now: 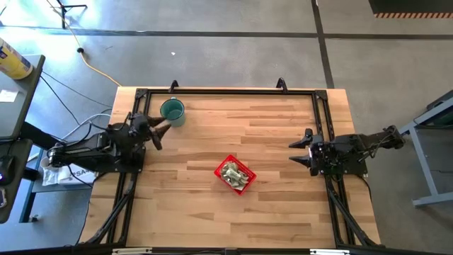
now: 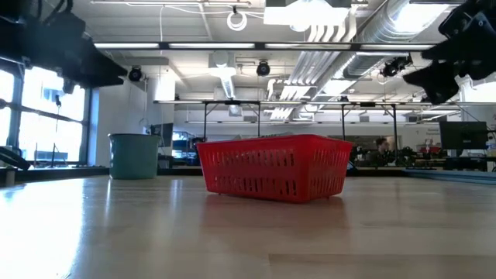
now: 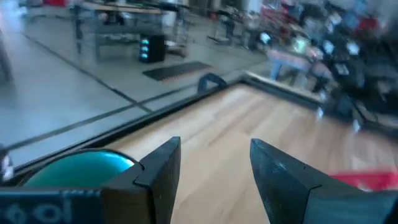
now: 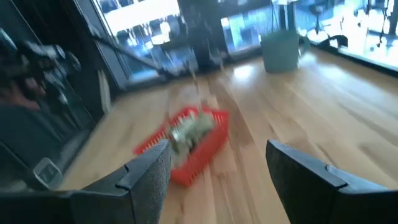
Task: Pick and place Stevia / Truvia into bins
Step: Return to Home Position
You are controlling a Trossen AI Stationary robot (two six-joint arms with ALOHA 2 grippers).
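Observation:
The red basket [image 1: 234,174] stands on the wooden table near its middle, with pale green and white Stevia / Truvia sachets [image 1: 231,172] piled inside; it also shows in the low view [image 2: 273,167] and the right wrist view [image 4: 186,143]. My left gripper [image 1: 158,132] hangs open at the table's left edge, beside the teal cup [image 1: 172,111], with nothing between its fingers [image 3: 158,177]. My right gripper [image 1: 303,150] hangs open at the right edge, pointing toward the basket, also with nothing in it.
The round teal cup [image 2: 134,156] stands at the far left of the table, close to my left gripper. A black frame [image 1: 226,91] runs along the table's far edge and sides. Bare wood lies around the basket.

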